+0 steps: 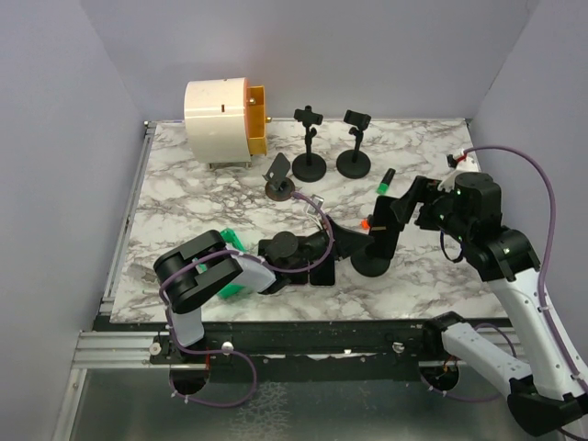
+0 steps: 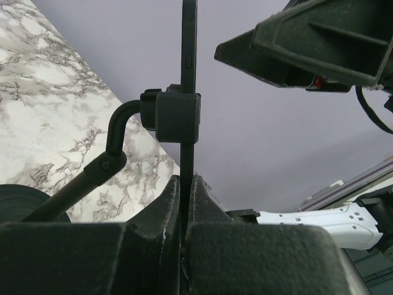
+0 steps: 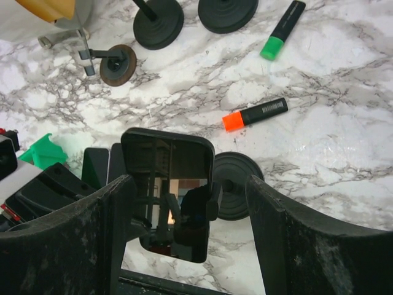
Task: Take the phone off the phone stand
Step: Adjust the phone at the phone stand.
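The phone [image 3: 161,165] is a black slab with a glossy dark screen, held upright in the clamp [image 2: 178,117] of a black phone stand [image 1: 372,263] near the table's front middle. My left gripper [image 2: 185,184] is shut on the phone's lower edge, which shows edge-on [image 2: 188,49] in the left wrist view. In the top view the left gripper [image 1: 347,241] reaches in from the left. My right gripper [image 3: 190,182] is open, with one finger on each side of the phone and not touching it. In the top view it [image 1: 401,208] hovers at the phone [image 1: 386,226].
A green highlighter [image 3: 281,29] and an orange-capped marker [image 3: 255,115] lie just behind the stand. Two empty black stands [image 1: 309,147] [image 1: 355,142] and a small brown-based one [image 1: 278,180] stand further back. A white and orange cylinder [image 1: 225,122] is at the back left.
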Controlling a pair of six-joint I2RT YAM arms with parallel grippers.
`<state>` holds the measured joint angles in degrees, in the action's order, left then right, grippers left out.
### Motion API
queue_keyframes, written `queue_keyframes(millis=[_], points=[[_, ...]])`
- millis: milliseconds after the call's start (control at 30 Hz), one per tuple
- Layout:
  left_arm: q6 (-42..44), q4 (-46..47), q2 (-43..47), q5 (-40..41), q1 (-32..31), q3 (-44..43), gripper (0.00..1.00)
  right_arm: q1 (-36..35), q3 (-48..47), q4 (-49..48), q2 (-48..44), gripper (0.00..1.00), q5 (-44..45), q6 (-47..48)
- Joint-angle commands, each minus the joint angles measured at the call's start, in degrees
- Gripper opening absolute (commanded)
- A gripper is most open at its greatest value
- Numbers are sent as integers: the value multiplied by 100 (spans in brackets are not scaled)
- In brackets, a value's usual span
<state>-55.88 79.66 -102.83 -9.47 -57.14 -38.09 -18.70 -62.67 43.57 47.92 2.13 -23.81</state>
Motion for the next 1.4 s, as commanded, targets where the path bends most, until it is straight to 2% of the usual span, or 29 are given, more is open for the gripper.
queue_keyframes(millis=[0,267,500,733,833,1067,1233,1367], points=[[37,-81,-172,209,-34,159,0,-32,-426,358,265,77,248,248],[78,36,-196,263,-34,289,0,-255,-1092,464,832,74,771,358],[143,84,-168,375,-34,463,0,-448,-1191,14,1105,74,1205,326],[211,78,-48,386,-34,530,21,-687,-1187,-447,1229,74,1249,303],[299,-62,99,385,-34,545,33,-688,-1086,-488,1134,76,1248,339],[474,-425,594,478,-26,631,53,-688,-1122,-386,778,78,1268,394],[673,-763,1110,510,0,764,60,-688,-1008,-369,420,80,1270,380],[941,-1328,1722,667,42,893,63,-688,-407,-704,-162,84,1405,31]])
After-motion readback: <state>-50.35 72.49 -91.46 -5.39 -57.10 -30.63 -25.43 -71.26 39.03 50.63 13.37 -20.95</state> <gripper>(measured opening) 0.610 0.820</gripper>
